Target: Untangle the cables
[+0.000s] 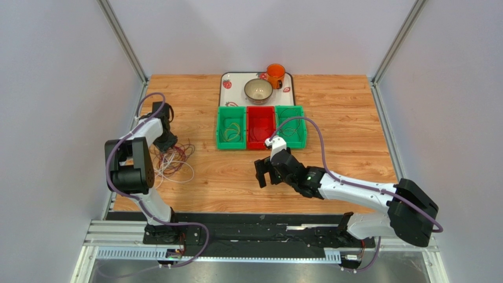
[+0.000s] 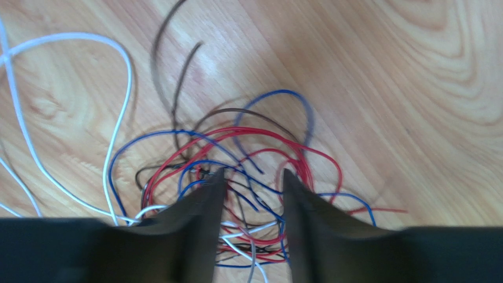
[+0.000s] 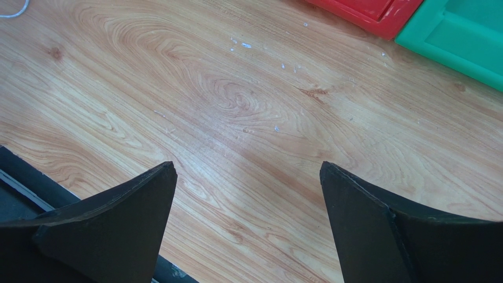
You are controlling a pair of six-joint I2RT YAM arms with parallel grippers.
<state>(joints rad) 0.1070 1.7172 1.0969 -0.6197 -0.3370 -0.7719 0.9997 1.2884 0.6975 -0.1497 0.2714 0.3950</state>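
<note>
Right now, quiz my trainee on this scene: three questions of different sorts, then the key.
1. True or false: the right fingers stand wide apart above the wooden table, holding nothing.
2. Which fingers straddle the cable tangle? A: left fingers; B: right ones.
3. Fill in: the bin between the two green bins is ___.
Key: 1 true; 2 A; 3 red.

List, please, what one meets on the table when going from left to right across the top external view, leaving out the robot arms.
cables → left green bin → red bin → right green bin. The tray behind overlaps the bins, so it is left out.
</note>
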